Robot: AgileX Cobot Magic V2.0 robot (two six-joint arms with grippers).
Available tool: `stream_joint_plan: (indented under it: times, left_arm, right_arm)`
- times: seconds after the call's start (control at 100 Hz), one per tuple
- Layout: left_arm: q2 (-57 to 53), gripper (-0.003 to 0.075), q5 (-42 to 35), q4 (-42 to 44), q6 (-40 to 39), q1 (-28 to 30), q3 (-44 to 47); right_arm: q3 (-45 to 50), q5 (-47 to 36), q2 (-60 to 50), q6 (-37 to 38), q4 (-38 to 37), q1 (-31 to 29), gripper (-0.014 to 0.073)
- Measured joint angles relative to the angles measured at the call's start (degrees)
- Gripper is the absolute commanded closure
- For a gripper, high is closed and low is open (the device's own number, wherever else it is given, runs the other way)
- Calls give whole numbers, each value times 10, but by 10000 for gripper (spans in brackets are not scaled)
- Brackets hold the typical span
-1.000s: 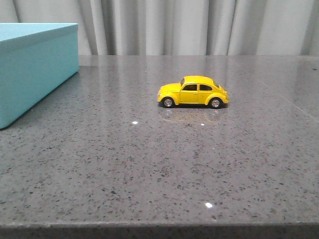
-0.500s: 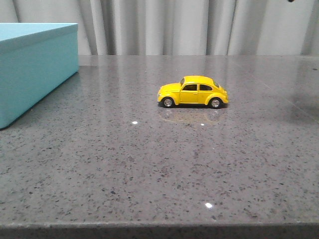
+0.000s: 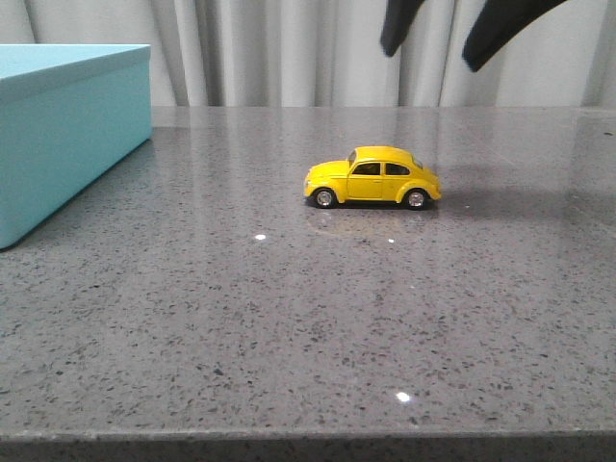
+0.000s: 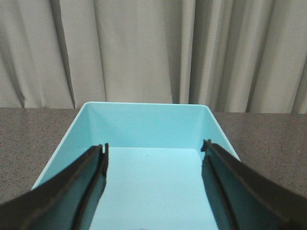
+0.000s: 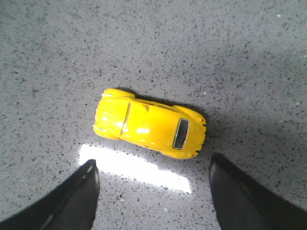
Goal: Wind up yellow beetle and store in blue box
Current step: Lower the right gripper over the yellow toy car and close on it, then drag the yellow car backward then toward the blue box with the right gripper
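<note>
The yellow beetle (image 3: 372, 178) stands on its wheels on the grey speckled table, side-on, nose to the left. It also shows from above in the right wrist view (image 5: 149, 122). My right gripper (image 3: 438, 43) hangs open and empty high above the car, slightly to its right; in its own view (image 5: 152, 165) the car lies just beyond the fingertips. The blue box (image 3: 67, 130) stands at the far left. My left gripper (image 4: 154, 147) is open and empty over the box's open inside (image 4: 148, 129).
The grey table's front edge (image 3: 308, 435) runs along the bottom of the front view. Grey curtains (image 3: 318, 48) hang behind the table. A bright light reflection (image 5: 134, 166) lies on the surface beside the car.
My right gripper has come down into the front view from the top right, above the car, casting a shadow on the table to the car's right. The car and box have not moved.
</note>
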Motion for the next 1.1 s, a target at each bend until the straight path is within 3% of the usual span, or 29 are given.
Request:
stream_joint_plan:
  times: [0.37, 1.1]
  left_arm:
    - [0, 300, 1, 0, 0, 0, 0]
    - [0, 300, 3, 0, 0, 0, 0]
  right_arm:
    - [-100, 76, 113, 97, -34, 22, 95]
    - [-107, 70, 176, 118, -22, 22, 95]
